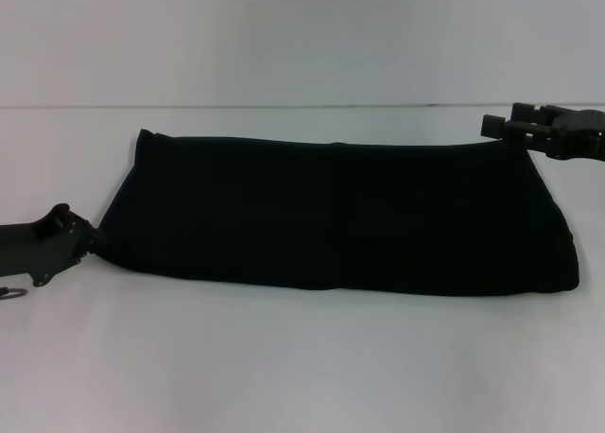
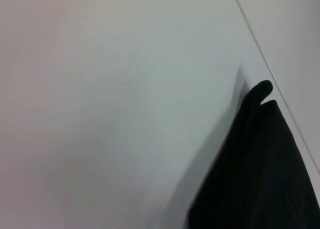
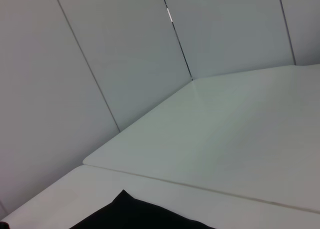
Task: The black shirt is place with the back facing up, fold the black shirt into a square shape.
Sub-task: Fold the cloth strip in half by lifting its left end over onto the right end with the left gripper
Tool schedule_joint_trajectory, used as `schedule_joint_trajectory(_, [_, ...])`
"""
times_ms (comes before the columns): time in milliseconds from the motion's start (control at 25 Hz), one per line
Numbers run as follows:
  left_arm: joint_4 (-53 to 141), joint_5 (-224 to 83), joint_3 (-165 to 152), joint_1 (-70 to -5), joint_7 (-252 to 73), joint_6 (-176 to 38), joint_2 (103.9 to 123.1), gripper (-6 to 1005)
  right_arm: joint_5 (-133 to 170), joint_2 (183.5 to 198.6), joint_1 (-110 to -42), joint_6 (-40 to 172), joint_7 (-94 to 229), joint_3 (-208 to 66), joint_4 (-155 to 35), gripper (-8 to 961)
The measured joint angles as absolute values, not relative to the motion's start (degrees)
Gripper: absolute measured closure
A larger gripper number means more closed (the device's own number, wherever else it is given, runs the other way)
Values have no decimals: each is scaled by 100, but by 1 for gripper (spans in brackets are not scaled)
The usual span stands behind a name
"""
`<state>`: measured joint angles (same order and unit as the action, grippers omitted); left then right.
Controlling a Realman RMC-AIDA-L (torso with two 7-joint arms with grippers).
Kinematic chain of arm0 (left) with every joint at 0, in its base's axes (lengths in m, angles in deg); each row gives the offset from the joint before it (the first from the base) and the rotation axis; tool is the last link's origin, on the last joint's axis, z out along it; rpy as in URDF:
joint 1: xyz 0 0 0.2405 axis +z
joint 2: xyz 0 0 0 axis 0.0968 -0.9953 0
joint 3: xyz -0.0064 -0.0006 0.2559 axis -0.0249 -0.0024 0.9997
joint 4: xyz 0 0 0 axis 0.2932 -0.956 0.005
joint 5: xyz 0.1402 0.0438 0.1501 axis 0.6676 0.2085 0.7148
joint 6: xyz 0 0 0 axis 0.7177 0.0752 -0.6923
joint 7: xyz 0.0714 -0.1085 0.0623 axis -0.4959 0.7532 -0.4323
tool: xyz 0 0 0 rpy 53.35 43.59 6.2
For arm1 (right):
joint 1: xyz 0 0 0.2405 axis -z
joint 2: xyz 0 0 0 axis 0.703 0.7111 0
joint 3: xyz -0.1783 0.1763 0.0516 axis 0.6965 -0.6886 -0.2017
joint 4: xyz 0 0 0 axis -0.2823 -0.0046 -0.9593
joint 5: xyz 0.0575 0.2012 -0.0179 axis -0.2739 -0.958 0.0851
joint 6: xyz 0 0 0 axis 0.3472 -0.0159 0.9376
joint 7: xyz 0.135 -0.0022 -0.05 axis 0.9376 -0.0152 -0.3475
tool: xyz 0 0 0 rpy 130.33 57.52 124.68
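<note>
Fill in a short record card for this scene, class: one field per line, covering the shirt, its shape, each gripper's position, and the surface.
item: black shirt, lying flat, no print showing
shape: folded into a long band running left to right, wider than deep, not yet square
left gripper: at the shirt's near left corner, low by the table
right gripper: raised well above the shirt's far right corner, open
surface: white table
backdrop: pale wall panels behind the table
</note>
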<state>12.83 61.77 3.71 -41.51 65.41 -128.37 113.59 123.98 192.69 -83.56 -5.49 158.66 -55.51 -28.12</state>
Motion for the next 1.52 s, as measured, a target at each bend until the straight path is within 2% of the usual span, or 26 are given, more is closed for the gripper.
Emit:
schedule_joint_trajectory(200, [1285, 6128, 320, -4134, 6251, -12882, 11361, 949, 12398, 19269, -8343, -549, 15866, -5551, -2815, 155])
schedule_joint_trajectory(320, [1282, 5999, 295, -4112, 5900, -12969, 11361, 949, 12398, 19291, -8331, -548, 15866, -5566, -2817, 155])
schedule_joint_trajectory(960, [423, 5544, 86, -3548, 3190, -13472, 11349, 950, 11853, 19563, -8310, -281, 15864, -5583, -2834, 155])
schedule_joint_trajectory(1240, [-261, 5713, 74, -3213, 3035, -13504, 11254, 950, 11737, 19694, -8400, 48, 15860, -5552, -2836, 154])
schedule_joint_trajectory(1520, [-711, 5934, 8, -2952, 3048, -13560, 11173, 950, 11634, 19717, -8450, 233, 15850, -5551, -2835, 154])
